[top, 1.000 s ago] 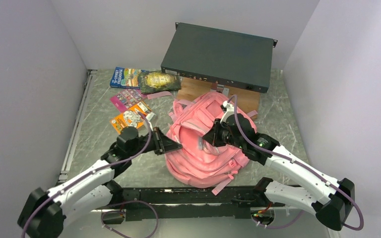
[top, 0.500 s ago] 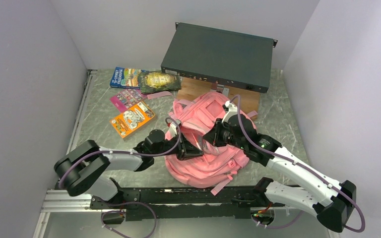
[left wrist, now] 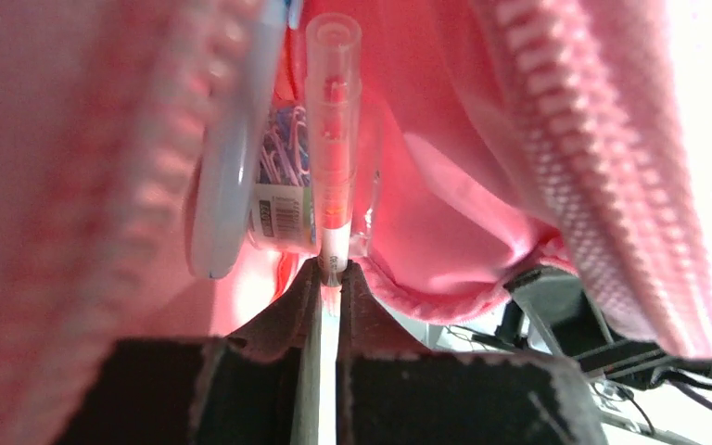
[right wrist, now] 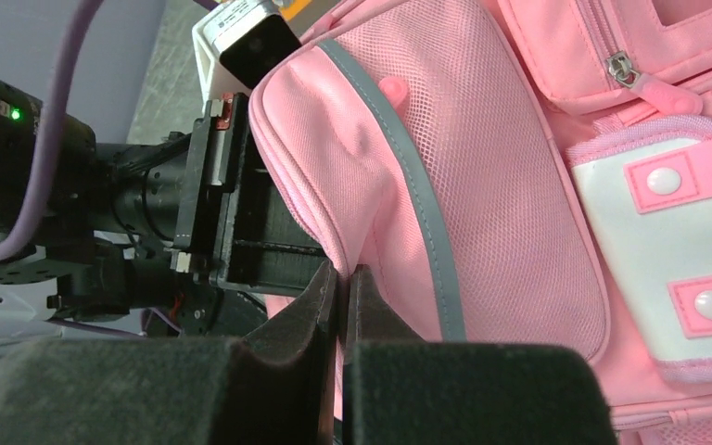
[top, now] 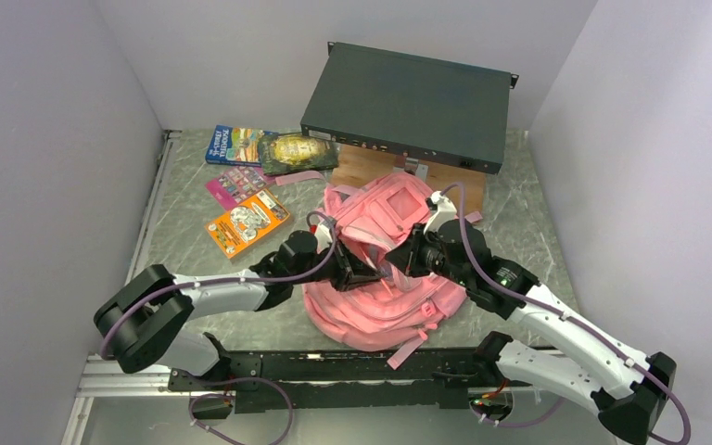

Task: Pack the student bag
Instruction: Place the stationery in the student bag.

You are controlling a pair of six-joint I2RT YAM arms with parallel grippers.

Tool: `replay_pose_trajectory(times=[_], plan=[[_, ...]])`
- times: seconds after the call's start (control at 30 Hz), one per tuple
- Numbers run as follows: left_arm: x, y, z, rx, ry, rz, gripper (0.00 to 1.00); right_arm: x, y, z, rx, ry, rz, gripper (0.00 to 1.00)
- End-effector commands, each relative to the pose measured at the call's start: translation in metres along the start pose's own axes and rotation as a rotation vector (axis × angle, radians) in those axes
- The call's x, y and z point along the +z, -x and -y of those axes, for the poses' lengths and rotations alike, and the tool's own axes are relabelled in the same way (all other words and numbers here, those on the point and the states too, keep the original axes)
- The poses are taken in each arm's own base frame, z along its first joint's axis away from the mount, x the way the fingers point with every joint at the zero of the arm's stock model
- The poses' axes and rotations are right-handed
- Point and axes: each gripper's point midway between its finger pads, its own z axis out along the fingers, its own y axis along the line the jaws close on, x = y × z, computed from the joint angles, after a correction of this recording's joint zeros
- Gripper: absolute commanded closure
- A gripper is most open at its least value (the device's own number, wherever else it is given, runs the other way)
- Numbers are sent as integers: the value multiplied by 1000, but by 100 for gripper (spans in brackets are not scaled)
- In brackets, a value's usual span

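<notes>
Your left hand (left wrist: 331, 276) pinches a pen (left wrist: 333, 148) inside the bag (top: 385, 311), right hand (right wrist: 343, 278) clamps its rim open; books (top: 247, 221) upper left aren't packed yet.

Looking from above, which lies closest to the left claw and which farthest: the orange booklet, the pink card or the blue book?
1. Orange booklet, just left of the left gripper.
2. Pink card, farther back on the left.
3. Blue book, back-left corner.
</notes>
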Motion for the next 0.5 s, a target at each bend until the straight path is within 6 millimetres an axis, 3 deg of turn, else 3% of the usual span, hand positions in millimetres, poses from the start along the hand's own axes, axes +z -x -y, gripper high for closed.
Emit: replay_pose_trajectory(times=[0.0, 0.27, 0.47], plan=[[1, 43, -13, 69, 183, 167, 92, -18, 44, -28, 16, 105, 178, 100], [-7, 54, -20, 125, 295, 235, 90, -28, 48, -22, -1, 74, 200, 100], [1, 49, -11, 151, 276, 204, 58, -30, 48, -19, 2, 66, 212, 100]])
